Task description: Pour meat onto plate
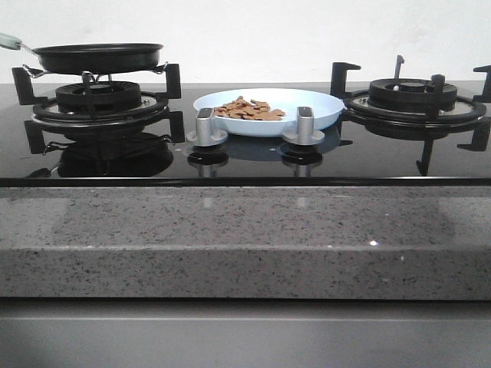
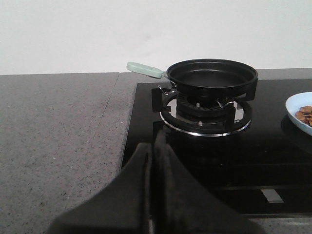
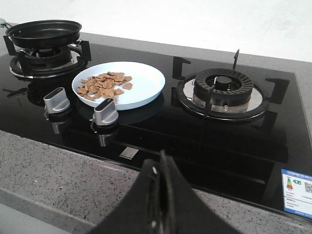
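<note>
The pale-blue plate point(image 1: 307, 107) sits on the black glass hob between the two burners, behind the two knobs. A heap of small tan meat chunks point(image 1: 249, 110) lies in its left half; the heap also shows in the right wrist view point(image 3: 103, 85) on the plate point(image 3: 141, 83). The plate's edge shows in the left wrist view point(image 2: 295, 109). The black frying pan point(image 1: 98, 57) with a pale handle point(image 2: 144, 69) stands empty on the left burner. My left gripper point(image 2: 155, 146) is shut and empty, well short of the pan. My right gripper point(image 3: 161, 163) is shut and empty over the counter's front edge.
Two silver knobs point(image 1: 205, 126) point(image 1: 304, 125) stand in front of the plate. The right burner point(image 1: 410, 96) with its black pan supports is bare. A grey speckled stone counter point(image 1: 230, 230) runs along the front. Neither arm shows in the front view.
</note>
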Robot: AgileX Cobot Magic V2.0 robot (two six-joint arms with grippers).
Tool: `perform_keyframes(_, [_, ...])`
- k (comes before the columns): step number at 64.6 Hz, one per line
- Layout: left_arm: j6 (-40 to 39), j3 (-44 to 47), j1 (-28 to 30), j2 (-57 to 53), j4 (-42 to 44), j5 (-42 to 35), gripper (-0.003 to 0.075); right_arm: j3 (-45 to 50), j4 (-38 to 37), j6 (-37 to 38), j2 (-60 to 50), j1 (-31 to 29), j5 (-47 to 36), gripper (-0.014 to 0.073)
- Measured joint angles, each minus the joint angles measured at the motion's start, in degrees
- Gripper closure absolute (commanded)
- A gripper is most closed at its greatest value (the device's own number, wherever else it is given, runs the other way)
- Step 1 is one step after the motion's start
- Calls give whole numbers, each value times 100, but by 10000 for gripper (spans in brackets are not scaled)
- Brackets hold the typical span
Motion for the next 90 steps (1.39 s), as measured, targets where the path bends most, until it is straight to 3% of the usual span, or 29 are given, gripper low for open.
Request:
perform_keyframes(15, [-21,1217,0,-1422,10,-236,741,0,0,-4,0,0,0,654])
perform_keyframes(32, [-21,1934,0,-1535,10,-582,741,2,0,-4,0,0,0,654])
perform_keyframes(90, [-34,1946,0,-1535,-59,-844,741,2,0,-13,0,0,0,654])
